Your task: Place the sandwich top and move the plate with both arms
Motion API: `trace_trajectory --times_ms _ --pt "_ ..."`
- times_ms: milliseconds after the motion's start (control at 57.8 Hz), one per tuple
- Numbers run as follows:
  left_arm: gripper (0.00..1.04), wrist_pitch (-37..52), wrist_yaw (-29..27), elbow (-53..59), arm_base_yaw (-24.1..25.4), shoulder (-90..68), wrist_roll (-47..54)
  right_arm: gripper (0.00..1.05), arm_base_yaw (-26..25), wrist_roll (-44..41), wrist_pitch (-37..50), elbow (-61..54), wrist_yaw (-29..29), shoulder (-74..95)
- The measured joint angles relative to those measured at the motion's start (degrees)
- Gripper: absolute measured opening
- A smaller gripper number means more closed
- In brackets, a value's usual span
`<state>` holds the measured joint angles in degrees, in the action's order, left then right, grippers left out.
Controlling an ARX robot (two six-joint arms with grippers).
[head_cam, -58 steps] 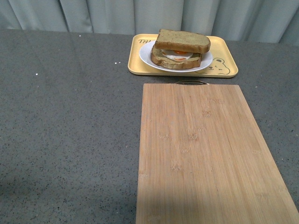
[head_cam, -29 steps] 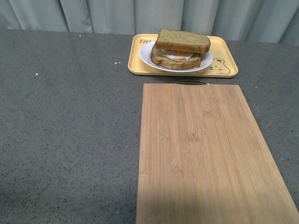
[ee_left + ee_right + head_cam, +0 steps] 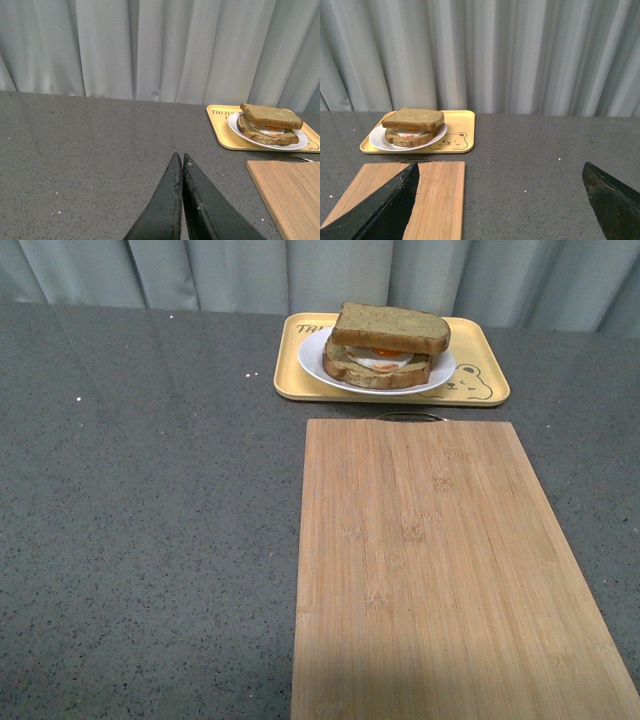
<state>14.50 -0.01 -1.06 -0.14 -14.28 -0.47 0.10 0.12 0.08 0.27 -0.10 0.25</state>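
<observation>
Only the wrist views show the grippers. Left gripper (image 3: 181,162): jaws pressed together, empty, above bare dark countertop (image 3: 150,520) on the left. Sandwich top (image 3: 391,328) rests on the egg-bearing slice (image 3: 377,370) on the white plate (image 3: 312,358), inside the yellow tray (image 3: 290,385) at the far edge. Cutting board (image 3: 440,570) lies unoccupied nearer. Right gripper (image 3: 500,200): jaws spread wide, empty.

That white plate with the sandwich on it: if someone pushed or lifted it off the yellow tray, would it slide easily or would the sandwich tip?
The plate looks smooth and glazed, so it would probably slide readily on the yellow tray. The sandwich top lies loose and slightly askew over the egg, so a tilt or jerk might shift it. The plate is probably rigid and breakable.
</observation>
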Motion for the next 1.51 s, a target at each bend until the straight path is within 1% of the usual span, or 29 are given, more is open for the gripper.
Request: trace_trajectory --times_ms 277,346,398,571,589,623,745,797,814,900,987,1022,1091,1126,1177,1506 --pt "0.04 -4.2 0.0 0.0 0.0 4.2 0.0 0.95 0.0 0.0 0.0 0.0 0.0 0.0" --pt "0.04 -11.0 0.0 0.0 0.0 9.3 0.0 0.95 0.0 0.0 0.0 0.0 0.0 0.0" --pt "0.04 -13.8 0.0 0.0 0.0 12.2 0.0 0.95 0.0 0.0 0.0 0.0 0.0 0.0" --pt "0.04 -14.4 0.0 0.0 0.0 13.9 0.0 0.95 0.0 0.0 0.0 0.0 0.0 0.0" --pt "0.06 -14.4 0.0 0.0 0.0 13.9 0.0 0.95 0.0 0.0 0.0 0.0 0.0 0.0" --pt "0.12 -14.4 0.0 0.0 0.0 13.9 0.0 0.95 0.0 0.0 0.0 0.0 0.0 0.0" --pt "0.30 -14.4 0.0 0.0 0.0 14.0 0.0 0.95 0.0 0.0 0.0 0.0 0.0 0.0" --pt "0.43 -14.4 0.0 0.0 0.0 14.0 0.0 0.95 0.0 0.0 0.0 0.0 0.0 0.0" --pt "0.49 -14.4 0.0 0.0 0.0 14.0 0.0 0.95 0.0 0.0 0.0 0.0 0.0 0.0" --pt "0.68 -14.4 0.0 0.0 0.0 14.0 0.0 0.95 0.0 0.0 0.0 0.0 0.0 0.0" --pt "0.81 -14.4 0.0 0.0 0.0 14.0 0.0 0.95 0.0 0.0 0.0 0.0 0.0 0.0" --pt "0.88 -14.4 0.0 0.0 0.0 14.0 0.0 0.95 0.0 0.0 0.0 0.0 0.0 0.0" --pt "0.98 -14.4 0.0 0.0 0.0 14.0 0.0 0.95 0.0 0.0 0.0 0.0 0.0 0.0" --pt "1.00 -14.4 0.0 0.0 0.0 14.0 0.0 0.95 0.0 0.0 0.0 0.0 0.0 0.0" --pt "0.98 -14.4 0.0 0.0 0.0 14.0 0.0 0.95 0.0 0.0 0.0 0.0 0.0 0.0" --pt "0.98 -14.4 0.0 0.0 0.0 14.0 0.0 0.95 0.0 0.0 0.0 0.0 0.0 0.0"
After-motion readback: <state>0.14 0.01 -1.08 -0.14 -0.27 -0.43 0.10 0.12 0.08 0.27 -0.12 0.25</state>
